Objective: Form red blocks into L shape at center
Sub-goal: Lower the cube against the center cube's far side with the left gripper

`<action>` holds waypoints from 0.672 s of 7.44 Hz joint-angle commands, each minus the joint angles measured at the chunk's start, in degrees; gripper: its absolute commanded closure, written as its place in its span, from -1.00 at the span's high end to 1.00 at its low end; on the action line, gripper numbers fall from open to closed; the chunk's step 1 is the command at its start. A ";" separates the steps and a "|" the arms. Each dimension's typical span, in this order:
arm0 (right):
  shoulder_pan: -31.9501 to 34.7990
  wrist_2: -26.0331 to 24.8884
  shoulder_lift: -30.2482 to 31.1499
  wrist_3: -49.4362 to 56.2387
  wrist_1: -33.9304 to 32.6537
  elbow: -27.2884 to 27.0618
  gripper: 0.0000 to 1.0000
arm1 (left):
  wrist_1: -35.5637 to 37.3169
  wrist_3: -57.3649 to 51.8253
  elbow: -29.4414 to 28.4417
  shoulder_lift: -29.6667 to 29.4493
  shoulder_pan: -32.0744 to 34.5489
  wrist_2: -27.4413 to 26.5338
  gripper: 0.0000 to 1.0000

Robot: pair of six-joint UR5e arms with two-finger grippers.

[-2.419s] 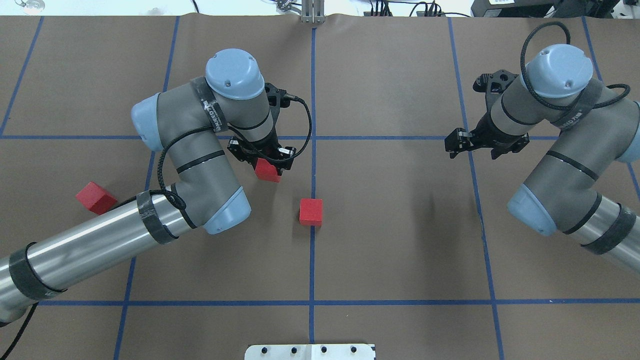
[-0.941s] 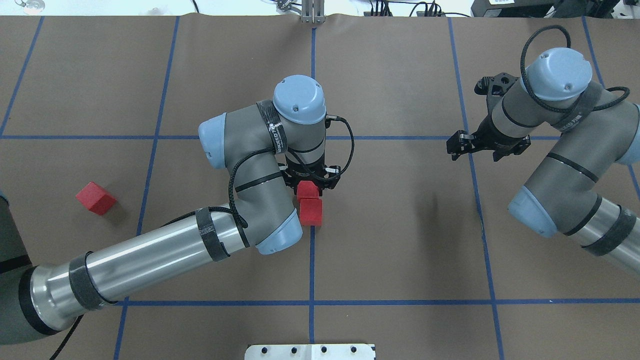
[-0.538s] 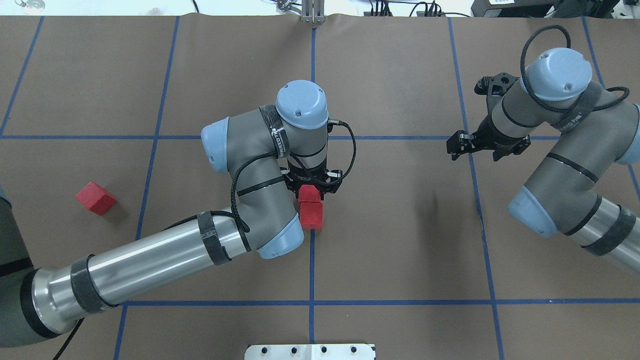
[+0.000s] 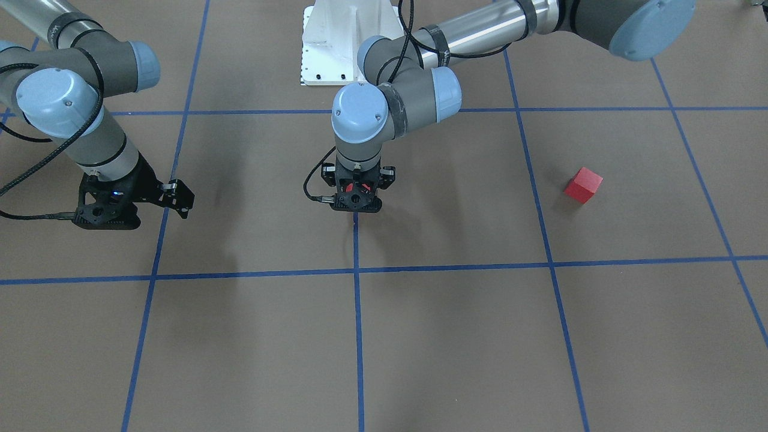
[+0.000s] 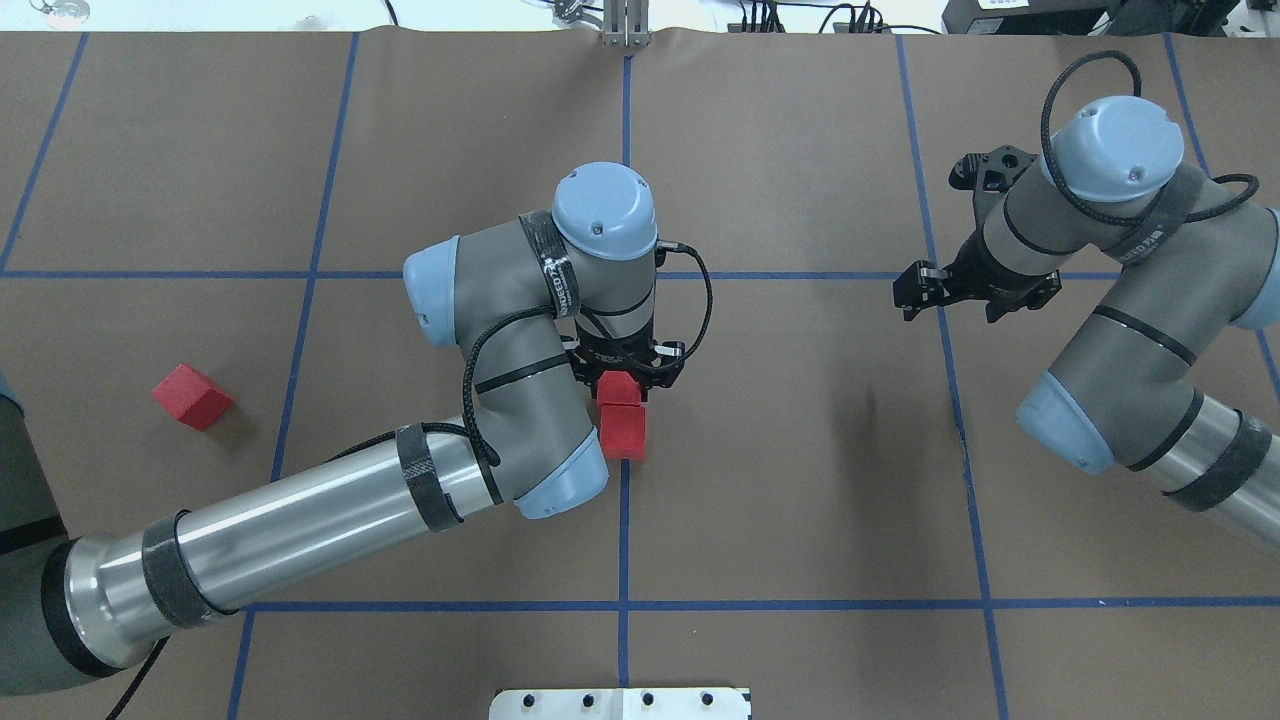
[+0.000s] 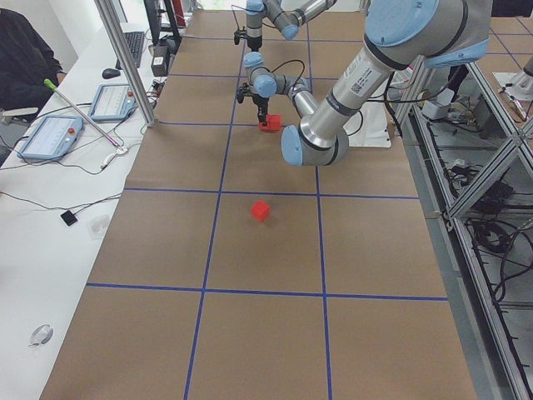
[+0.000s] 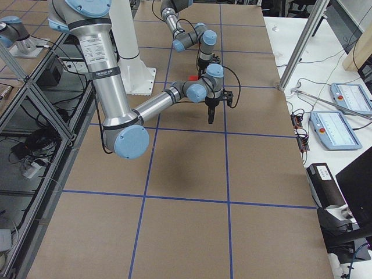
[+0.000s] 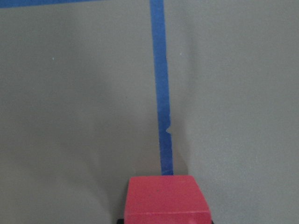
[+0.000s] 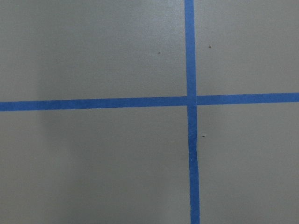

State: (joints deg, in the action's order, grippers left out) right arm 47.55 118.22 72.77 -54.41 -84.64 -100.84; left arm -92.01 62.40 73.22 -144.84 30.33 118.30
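Brown gridded worktop (image 4: 456, 336), front view: my left end effector (image 4: 356, 201) stands on the centre line, and the stray red block (image 4: 582, 185) lies well apart. Overhead, it pinches the held red block (image 5: 619, 384) just beside the centre red block (image 5: 623, 431), so I judge two of three nearly set; the right end effector (image 5: 968, 288) is spread.

left tool (image 5: 626, 372): low, pointing down, clamped on red block (image 5: 619, 387)
right tool (image 5: 972, 292): raised, pointing down, jaws apart
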 commanded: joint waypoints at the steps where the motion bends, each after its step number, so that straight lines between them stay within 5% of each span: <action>1: 0.09 0.08 0.00 0.01 0.00 -0.06 1.00 | -0.01 0.00 -0.01 -0.09 0.00 0.00 -1.00; 5: 0.09 0.08 0.09 -0.08 0.00 -0.06 1.00 | -0.10 -0.18 -0.01 0.00 -0.18 0.00 -0.58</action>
State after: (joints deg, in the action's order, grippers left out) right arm 47.63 118.30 72.83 -54.42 -84.64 -100.87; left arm -92.11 62.31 73.21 -144.88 30.21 118.30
